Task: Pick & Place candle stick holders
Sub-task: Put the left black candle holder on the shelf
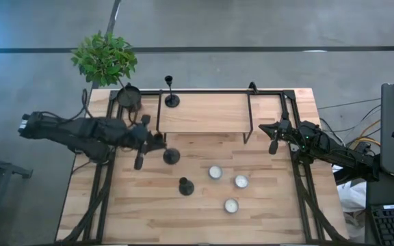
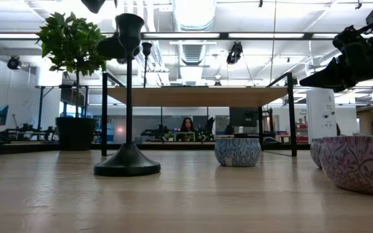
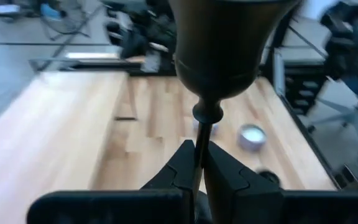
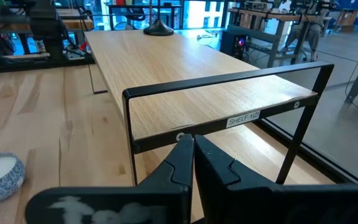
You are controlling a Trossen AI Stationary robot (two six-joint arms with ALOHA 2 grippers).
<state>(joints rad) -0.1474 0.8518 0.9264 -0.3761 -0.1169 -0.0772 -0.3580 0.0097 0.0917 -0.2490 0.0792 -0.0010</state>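
My left gripper [image 1: 157, 141] [image 3: 199, 149] is shut on a black candle stick holder [image 3: 229, 43] over the table's left middle. Its round base [image 1: 171, 156] shows from above. In the low view that base [image 2: 111, 47] hangs high over the table. A second holder [image 1: 186, 186] [image 2: 128, 97] stands on its base near the table's middle. A third holder [image 1: 172, 100] stands on the shelf's far left. Three candles in patterned tins rest on the table. My right gripper [image 1: 272, 133] [image 4: 193, 146] waits shut by the shelf's right end, holding nothing. My left gripper pinches the thin stem [image 3: 202, 134] just below the cup's knob between its two fingers. The fingers come nearly level from the table's left, slanting a little down, and lie across the stem. The holder stands upright in the hold, lifted clear of the table.
A low wooden shelf on a black frame [image 1: 204, 113] [image 4: 216, 87] spans the far middle. A dark pot [image 1: 129, 96] sits at its left end, and a leafy plant [image 1: 104, 58] grows from the pot. A person [image 2: 188, 124] sits in the room behind.
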